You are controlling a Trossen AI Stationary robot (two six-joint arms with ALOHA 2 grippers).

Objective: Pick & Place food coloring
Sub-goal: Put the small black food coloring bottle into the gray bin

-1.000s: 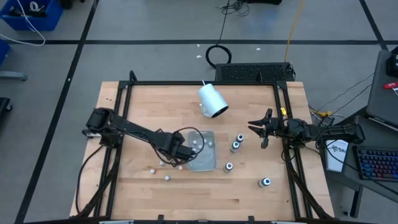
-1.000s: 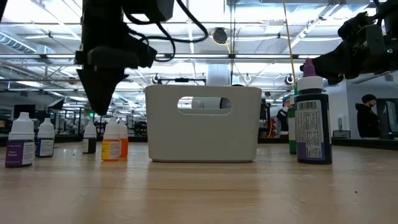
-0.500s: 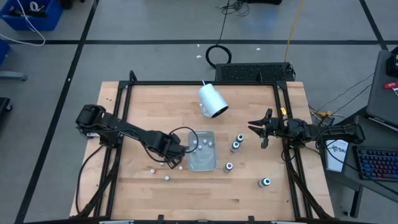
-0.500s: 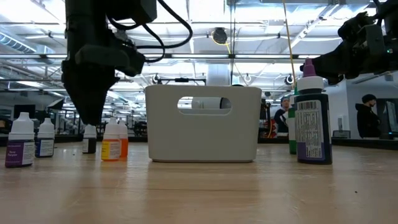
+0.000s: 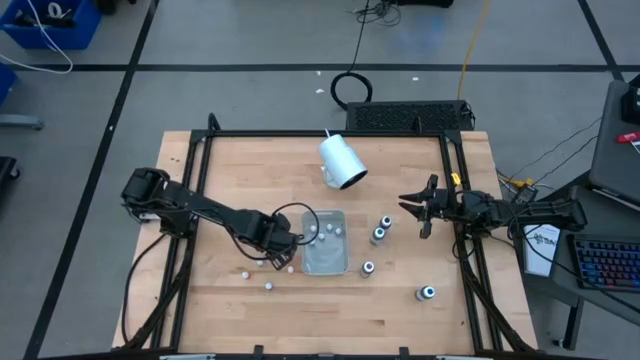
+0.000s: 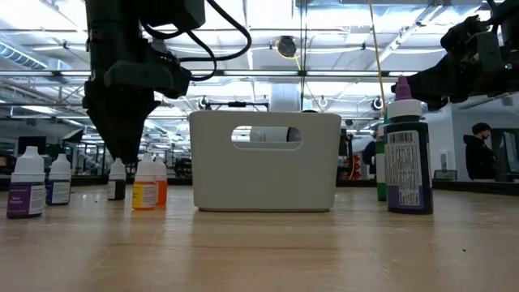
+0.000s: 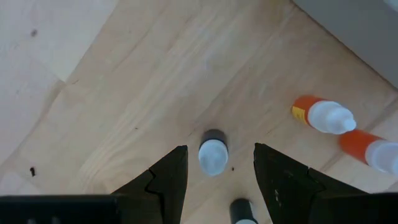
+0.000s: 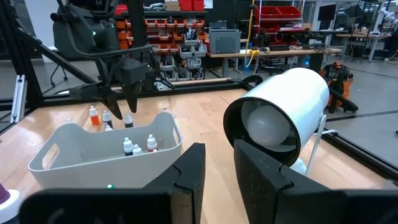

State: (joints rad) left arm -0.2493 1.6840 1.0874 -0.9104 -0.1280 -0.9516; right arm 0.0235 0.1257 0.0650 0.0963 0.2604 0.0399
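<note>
My left gripper (image 5: 274,252) hangs open, pointing down, just left of the pale tray (image 5: 325,255). A tiny dark food coloring bottle with a white cap (image 7: 213,155) stands on the table under it, in the gap between the fingertips and apart from both. In the low view the fingertips (image 6: 123,152) stand just above that bottle (image 6: 117,180). Two orange bottles (image 7: 323,116) stand beside it, and others (image 6: 32,185) farther off. Some bottles (image 8: 137,146) stand inside the tray. My right gripper (image 5: 420,207) waits slightly open at the table's right edge.
A large white cup (image 5: 342,162) lies on its side behind the tray. Several larger dark bottles (image 5: 378,236) stand right of the tray, one (image 5: 427,293) near the front right. Loose tiny bottles (image 5: 268,286) stand in front of my left gripper. A black frame (image 5: 205,150) borders the table.
My left gripper has gone a little down and has tipped more upright. It now hangs over the tiny dark bottle and has kept still for the last half second. No bottle has moved.
</note>
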